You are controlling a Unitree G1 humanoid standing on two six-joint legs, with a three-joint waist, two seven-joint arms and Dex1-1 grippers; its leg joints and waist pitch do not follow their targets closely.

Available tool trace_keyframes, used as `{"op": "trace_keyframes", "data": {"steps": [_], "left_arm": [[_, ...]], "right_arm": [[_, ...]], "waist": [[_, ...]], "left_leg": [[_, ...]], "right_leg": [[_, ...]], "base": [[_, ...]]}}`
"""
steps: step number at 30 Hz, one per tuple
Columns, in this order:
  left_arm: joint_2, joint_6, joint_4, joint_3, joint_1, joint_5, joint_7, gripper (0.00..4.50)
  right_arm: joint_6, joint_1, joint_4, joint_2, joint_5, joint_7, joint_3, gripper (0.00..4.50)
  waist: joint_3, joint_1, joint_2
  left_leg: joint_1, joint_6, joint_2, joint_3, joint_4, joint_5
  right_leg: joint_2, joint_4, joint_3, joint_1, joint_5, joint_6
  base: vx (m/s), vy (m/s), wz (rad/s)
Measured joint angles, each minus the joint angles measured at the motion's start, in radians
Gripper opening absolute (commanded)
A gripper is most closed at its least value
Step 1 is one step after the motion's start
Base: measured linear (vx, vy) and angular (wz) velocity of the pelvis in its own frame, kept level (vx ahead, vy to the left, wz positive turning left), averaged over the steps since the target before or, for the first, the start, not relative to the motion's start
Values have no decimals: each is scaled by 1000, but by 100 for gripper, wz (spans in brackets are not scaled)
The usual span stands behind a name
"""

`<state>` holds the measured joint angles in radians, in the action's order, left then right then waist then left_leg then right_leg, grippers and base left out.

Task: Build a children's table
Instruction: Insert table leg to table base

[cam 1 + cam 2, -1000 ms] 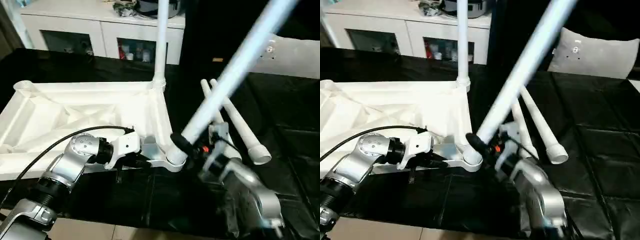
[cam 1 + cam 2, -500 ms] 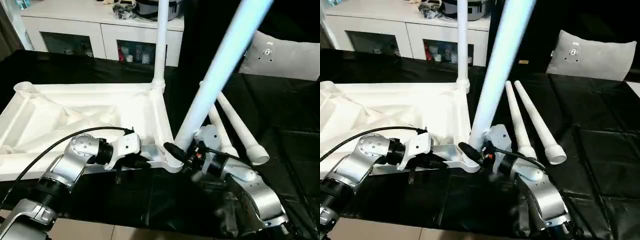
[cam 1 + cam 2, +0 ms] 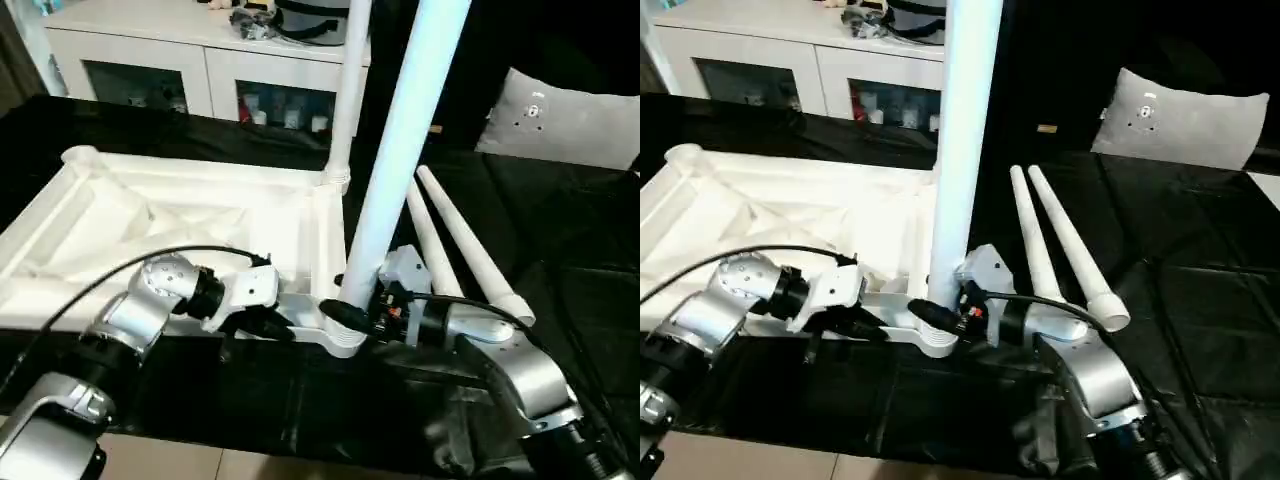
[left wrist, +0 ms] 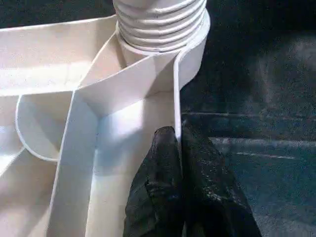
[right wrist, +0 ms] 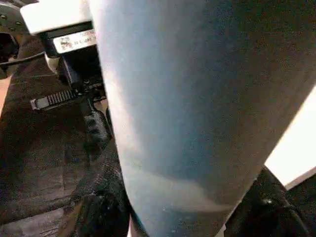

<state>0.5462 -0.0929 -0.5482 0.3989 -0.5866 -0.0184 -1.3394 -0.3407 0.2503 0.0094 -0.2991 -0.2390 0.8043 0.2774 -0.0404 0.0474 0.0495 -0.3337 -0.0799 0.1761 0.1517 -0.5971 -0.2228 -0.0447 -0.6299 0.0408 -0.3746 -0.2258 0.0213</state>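
Tabletop [image 3: 190, 215]: upside down on the black cloth [image 3: 560, 270], ribs facing up, at the left of the head views
Left gripper [image 4: 178, 148]: fingers pressed together on the thin rim wall at the tabletop's near right corner; the left wrist view shows the pinch and the ribbed socket [image 4: 160, 22] just beyond
Left arm: reaches in from the lower left, forearm roughly level, wrist against the near rim
Far leg [image 3: 345, 90]: upright in the far right corner socket
Held leg [image 3: 962, 130]: near upright, foot at the near right socket
Right gripper [image 3: 945, 315]: clamped around this leg's base
Right arm: comes from the lower right, wrist level
Spare legs [image 3: 1060, 245]: two, side by side on the cloth right of the tabletop
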Motion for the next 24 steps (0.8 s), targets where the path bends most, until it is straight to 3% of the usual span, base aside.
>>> {"op": "trace_keyframes", "data": {"steps": [8, 15, 19, 24], "left_arm": [[29, 50, 63, -30, 44, 3, 26, 0], [74, 335, 452, -132, 289, 22, 193, 0], [37, 483, 579, -152, 350, 21, 283, 0], [-29, 594, 619, -150, 349, 13, 365, 0]], "right_arm": [[6, -19, 0, 73, 16, -94, 1, 189], [41, 2, 48, 166, 39, -216, 1, 189], [41, 35, 88, 180, 41, -254, -10, 189], [41, 60, 125, 181, 44, -272, -38, 189]], "waist": [[-6, -20, -2], [-9, -71, -5], [-9, -64, -6], [-9, -43, -6]], "left_leg": [[1, -2, 0, 0, 3, 1], [1, -4, 1, 1, 6, 2], [-1, -4, 1, 1, 6, 2], [-3, -4, 1, 1, 6, 2]], "right_leg": [[1, 0, -1, 1, -1, -1], [3, 1, -3, -2, 1, 3], [3, 1, -2, -4, 1, 3], [3, 1, -2, -4, 1, 3]], "base": [[0, 0, 0], [0, 0, 0], [0, 0, 0], [0, 0, 0]]}}
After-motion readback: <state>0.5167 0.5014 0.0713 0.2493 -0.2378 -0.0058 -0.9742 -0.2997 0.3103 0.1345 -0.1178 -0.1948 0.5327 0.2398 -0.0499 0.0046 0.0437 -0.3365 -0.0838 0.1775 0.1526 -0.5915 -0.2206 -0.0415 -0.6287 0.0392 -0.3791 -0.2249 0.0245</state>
